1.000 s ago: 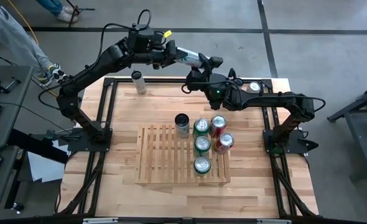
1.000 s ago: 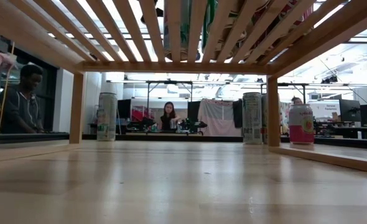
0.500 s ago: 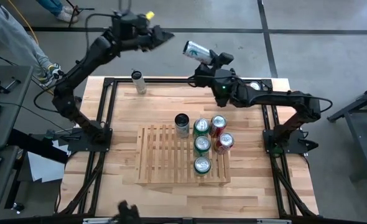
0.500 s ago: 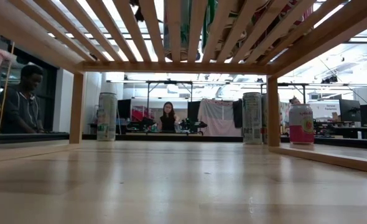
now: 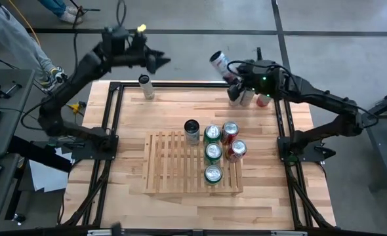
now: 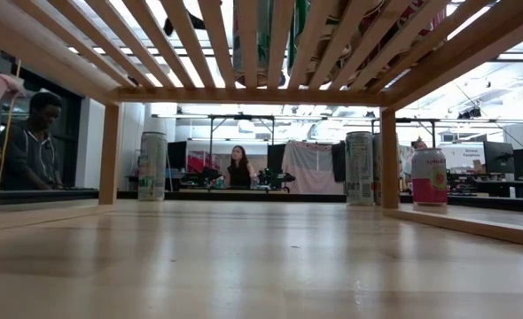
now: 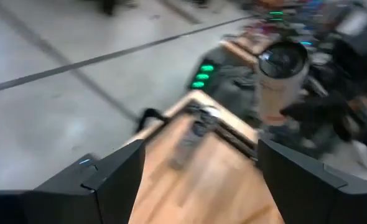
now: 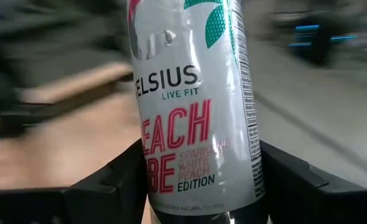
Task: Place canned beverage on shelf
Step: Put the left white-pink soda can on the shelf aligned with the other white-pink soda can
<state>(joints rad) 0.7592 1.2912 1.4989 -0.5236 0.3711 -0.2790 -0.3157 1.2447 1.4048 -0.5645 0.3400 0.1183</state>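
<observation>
My right gripper (image 5: 227, 71) is shut on a white canned beverage (image 8: 193, 106) with pink and green print, held high over the table's far edge (image 5: 200, 84). The can (image 5: 218, 62) also shows blurred in the left wrist view (image 7: 280, 81). My left gripper (image 5: 157, 60) stands open and holds nothing (image 7: 199, 180), above the far left corner and well left of the can. The slatted wooden shelf (image 5: 170, 164) stands mid-table. Several cans (image 5: 212, 152) stand upright on its right half. My right gripper pinches the can's side wall low on its body (image 8: 162, 180) between its two fingers (image 8: 109, 186), which lie across the can. The can is lifted clear of the table. It sticks out beyond the fingers, tilted, its top end (image 5: 214, 58) toward the far left.
A lone can (image 5: 145, 86) stands on the tabletop at the far left. In the low view, under the shelf's slats (image 6: 270, 35), can bases (image 6: 152, 166) (image 6: 429, 177) stand on the tabletop. People (image 6: 33, 142) (image 6: 240, 166) sit in the room behind. The shelf's left half is bare.
My left gripper has let go of the can and drawn back toward the table's left edge. My right gripper, keeping the can, has gone toward the right edge and rolled, so the can has turned from lying sideways between both grippers to more upright.
</observation>
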